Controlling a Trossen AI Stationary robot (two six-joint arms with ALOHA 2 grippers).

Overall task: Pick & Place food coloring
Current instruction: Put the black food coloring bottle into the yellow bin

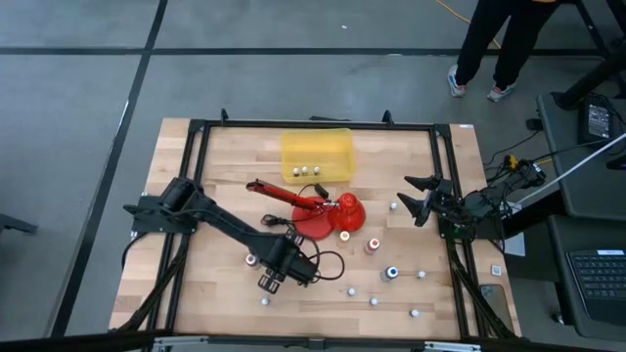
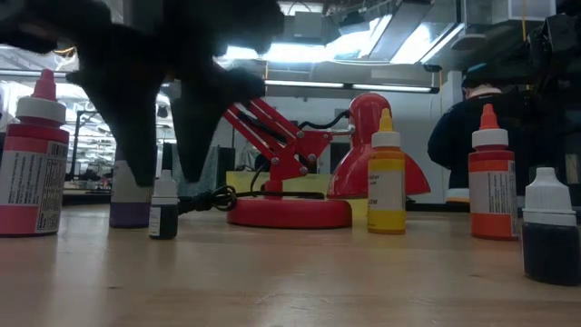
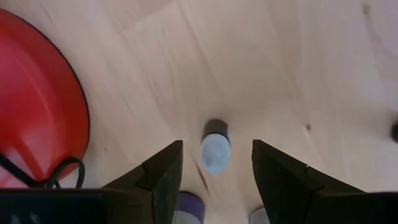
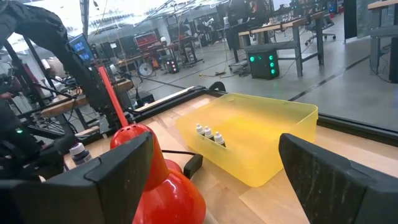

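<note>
Between my left gripper's (image 3: 214,180) spread fingers, 1 small dark dropper bottle (image 3: 215,145) is standing untouched on the table (image 3: 298,56); I'm lining up, needing to descend and close, my right gripper (image 1: 423,197) waiting open.

Both arms (image 1: 220,223) matte black, jointed segments. Left gripper (image 3: 214,180) fingers (image 3: 163,177) dark, wedge-shaped, angular edges. Right arm (image 1: 460,207) trails bundled cables at its base.

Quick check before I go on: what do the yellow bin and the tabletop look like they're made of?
The yellow bin looks like semi-translucent plastic: thin, smooth, glossy walls that light passes through. The tabletop looks like pale wood with a smooth matte finish: grain lines and plank seams show.
</note>
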